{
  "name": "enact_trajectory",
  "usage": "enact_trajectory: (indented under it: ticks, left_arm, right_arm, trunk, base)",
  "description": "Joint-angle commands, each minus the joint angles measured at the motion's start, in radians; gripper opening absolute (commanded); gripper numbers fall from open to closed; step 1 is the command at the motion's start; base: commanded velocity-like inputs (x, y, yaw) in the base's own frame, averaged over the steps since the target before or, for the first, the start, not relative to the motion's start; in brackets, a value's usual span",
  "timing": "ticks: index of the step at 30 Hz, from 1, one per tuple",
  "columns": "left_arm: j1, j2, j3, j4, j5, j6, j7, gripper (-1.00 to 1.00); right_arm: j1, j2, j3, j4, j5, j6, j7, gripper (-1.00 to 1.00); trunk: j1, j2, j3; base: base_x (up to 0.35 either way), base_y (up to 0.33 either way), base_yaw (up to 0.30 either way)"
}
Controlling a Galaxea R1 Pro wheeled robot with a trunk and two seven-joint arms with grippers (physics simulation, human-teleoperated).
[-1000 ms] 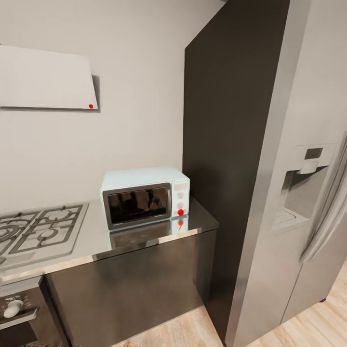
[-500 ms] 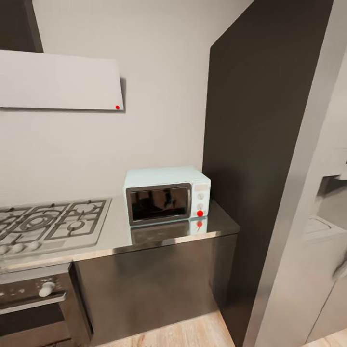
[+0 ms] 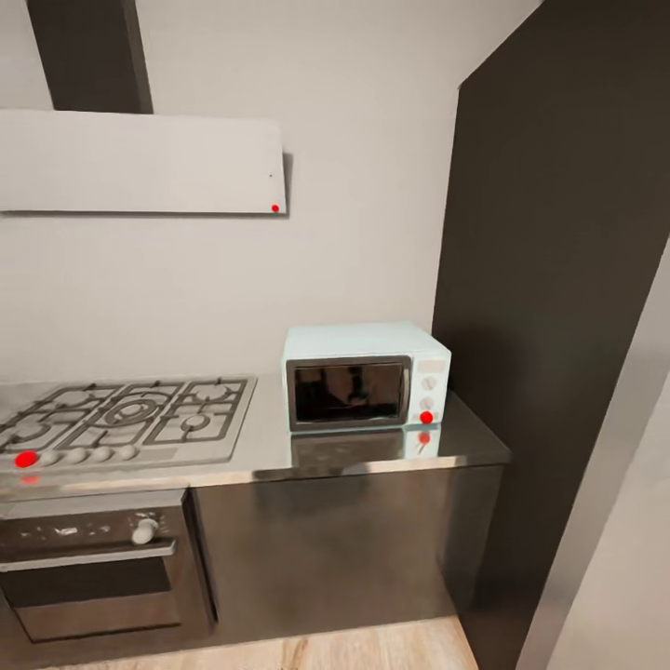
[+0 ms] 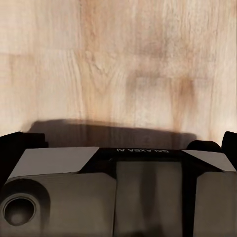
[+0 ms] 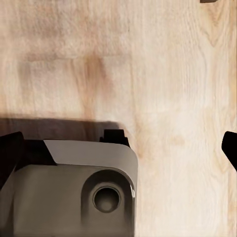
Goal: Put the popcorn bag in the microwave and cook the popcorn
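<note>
The pale mint-blue microwave (image 3: 366, 377) stands at the right end of the grey countertop (image 3: 372, 458), its dark glass door shut and a red light dot at its lower right corner. The popcorn bag and the popcorn are out of view. In the left wrist view, my left gripper (image 4: 118, 145) hangs over the wooden floor above the robot's grey base, dark fingertips wide apart at the picture's edges and nothing between them. My right gripper (image 5: 118, 150) hangs the same way, open and empty.
A gas hob (image 3: 121, 419) with a red dot lies left of the microwave, over an oven (image 3: 93, 568). A pale range hood (image 3: 140, 163) hangs above. A tall dark panel (image 3: 558, 279) walls the counter's right end. Wooden floor (image 3: 372, 647) runs before the cabinets.
The whole head view has swung left: the microwave and counter sit further right in the picture, the fridge has mostly left the frame, and more of the hob and oven shows.
</note>
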Motion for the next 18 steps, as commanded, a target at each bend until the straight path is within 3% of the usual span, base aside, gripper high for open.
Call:
enact_trajectory:
  ticks: [1,7,18]
  left_arm:
    - [-0.001,0.000,-0.008,0.002,0.010,-0.003,-0.004,1.00]
    - [-0.001,0.000,-0.008,0.002,0.010,-0.002,-0.004,1.00]
    - [-0.001,-0.002,-0.009,0.002,0.010,0.008,-0.004,1.00]
  right_arm:
    - [-0.001,0.000,-0.008,0.003,0.010,-0.006,-0.003,1.00]
    - [-0.001,0.000,-0.008,0.003,0.010,-0.007,-0.003,1.00]
    - [-0.001,-0.002,-0.008,0.003,0.012,-0.005,-0.004,1.00]
  trunk:
    - [0.000,-0.001,-0.001]
    - [0.000,-0.001,-0.001]
    - [0.000,-0.001,-0.001]
  base:
    - [0.000,0.000,0.276]
    - [0.000,0.000,0.228]
    - [0.027,-0.019,0.014]
